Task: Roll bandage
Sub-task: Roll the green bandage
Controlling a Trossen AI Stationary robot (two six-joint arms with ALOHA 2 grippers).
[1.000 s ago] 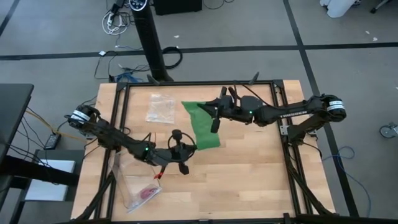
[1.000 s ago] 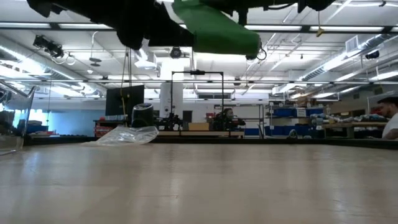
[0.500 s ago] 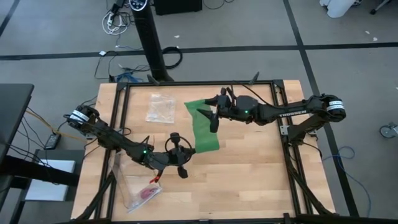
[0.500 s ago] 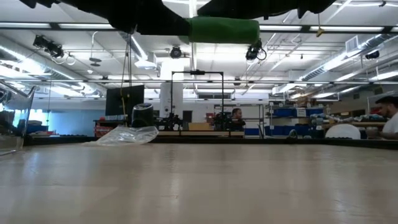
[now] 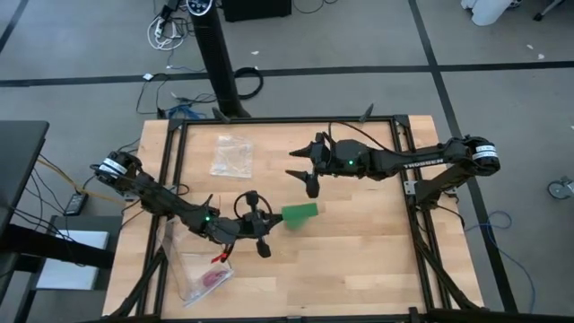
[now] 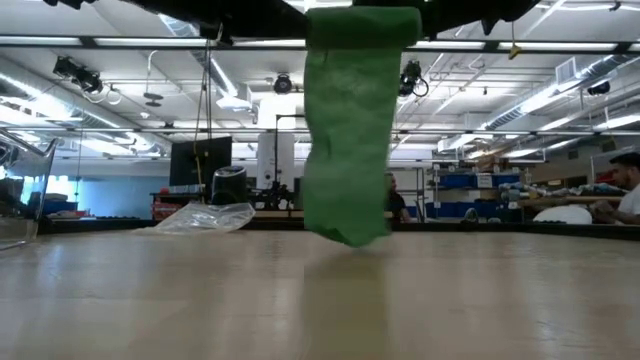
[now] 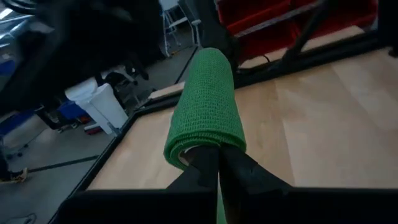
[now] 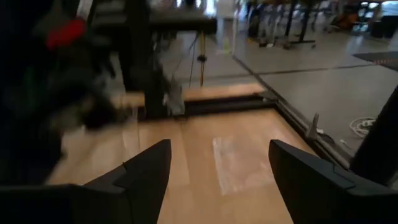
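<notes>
The bandage (image 5: 299, 213) hangs off the left gripper (image 5: 260, 218) near mid-table, pinched at one end between closed fingers, its free end dangling down to just above or on the tabletop (image 6: 320, 300) in the low view; contact is hard to tell. It looks light, soft and stretchy, with a woven grippy texture, so it will sag and twist. The best hold is probably the loose lower end, flat across its width. The right gripper (image 5: 305, 169) is spread wide, empty, above the table's far half, apart from the bandage. A clear plastic bag (image 5: 232, 154) lies far-left and a second bag with a pink item (image 5: 208, 279) near-left, both well clear; nothing blocks the hanging strip.
</notes>
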